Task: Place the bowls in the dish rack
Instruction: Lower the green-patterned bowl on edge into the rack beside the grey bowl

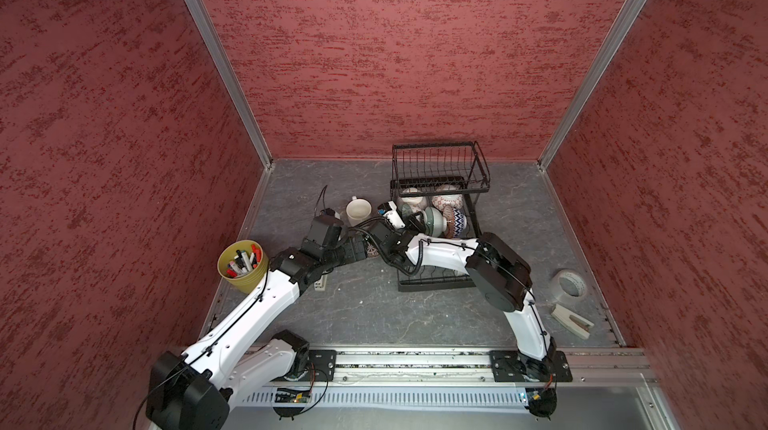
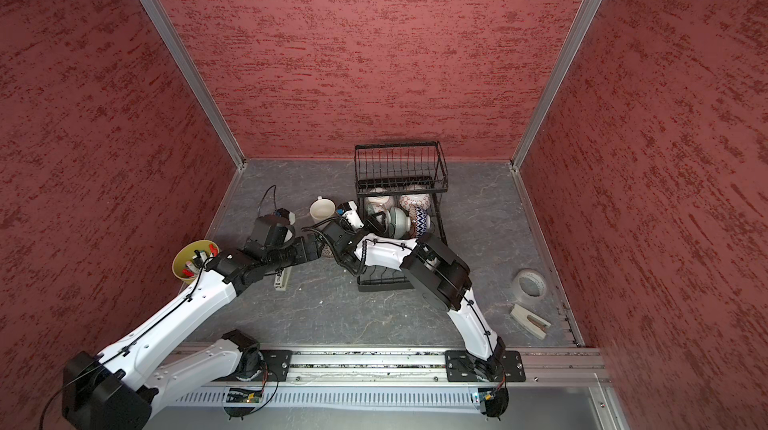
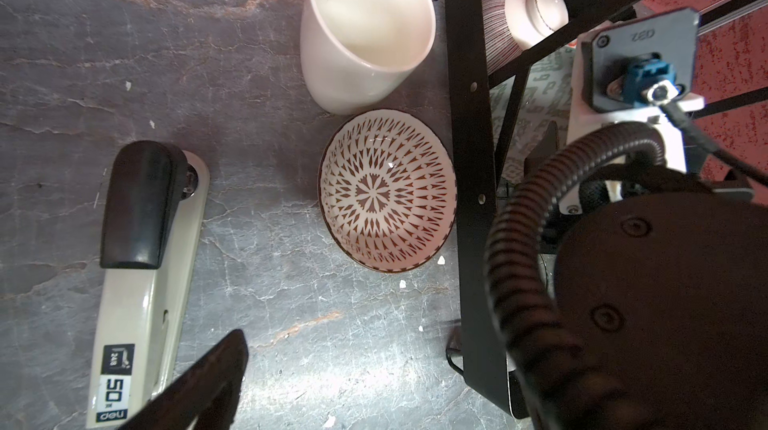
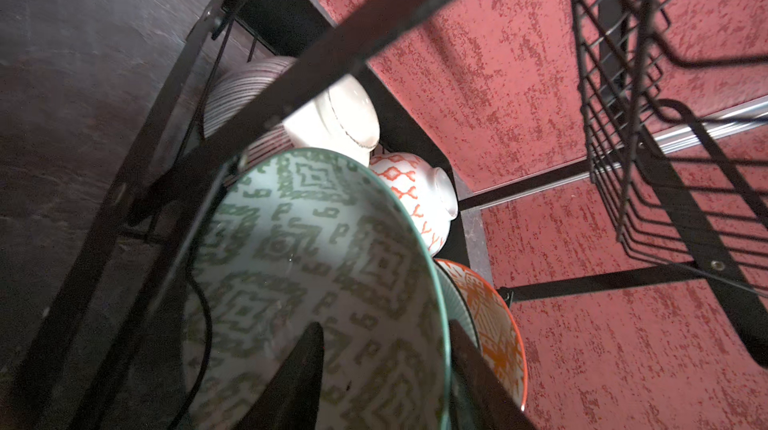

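Green bowl (image 4: 311,241) in dish rack (image 4: 415,4), rim between right end effector's (image 4: 385,324) spread fingers.

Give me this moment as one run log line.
step: placing | right end effector: open, astride green bowl rim, inside dish rack | pending: brown-patterned bowl on table

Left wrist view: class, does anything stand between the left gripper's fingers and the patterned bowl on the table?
Nothing visible: bare table separates the fingers from the patterned bowl; the mug sits beyond it.
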You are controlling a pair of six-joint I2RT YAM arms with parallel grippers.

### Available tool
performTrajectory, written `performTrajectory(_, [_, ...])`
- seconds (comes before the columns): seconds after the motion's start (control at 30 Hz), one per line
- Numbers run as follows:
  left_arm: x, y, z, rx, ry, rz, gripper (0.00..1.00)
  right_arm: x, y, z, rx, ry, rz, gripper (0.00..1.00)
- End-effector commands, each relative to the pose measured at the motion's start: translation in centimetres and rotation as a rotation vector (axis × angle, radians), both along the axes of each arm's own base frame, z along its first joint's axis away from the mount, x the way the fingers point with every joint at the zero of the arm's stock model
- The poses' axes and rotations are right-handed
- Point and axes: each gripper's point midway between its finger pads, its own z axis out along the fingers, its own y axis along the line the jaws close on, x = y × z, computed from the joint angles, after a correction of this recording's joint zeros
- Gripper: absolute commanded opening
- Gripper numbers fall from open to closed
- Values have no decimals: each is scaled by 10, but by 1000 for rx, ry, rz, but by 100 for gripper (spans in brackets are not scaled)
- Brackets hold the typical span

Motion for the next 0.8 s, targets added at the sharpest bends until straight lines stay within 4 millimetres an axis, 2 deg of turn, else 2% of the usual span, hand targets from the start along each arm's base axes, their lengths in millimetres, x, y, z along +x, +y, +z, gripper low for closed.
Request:
performTrajectory(0.0, [5,-2,8,-22,-34,-3,100,-5,9,3,46,20,20,51])
performTrajectory(0.23, [5,-2,9,-22,-34,-2,100,-5,6,7,45,15,6,54])
performTrajectory(0.43, [4,-2,9,-20,-34,0,100,-6,5,10,49,13,-1,61])
performTrajectory(0.77, [3,0,6,-12,-27,3,100,-13,7,26,170,32,25,74])
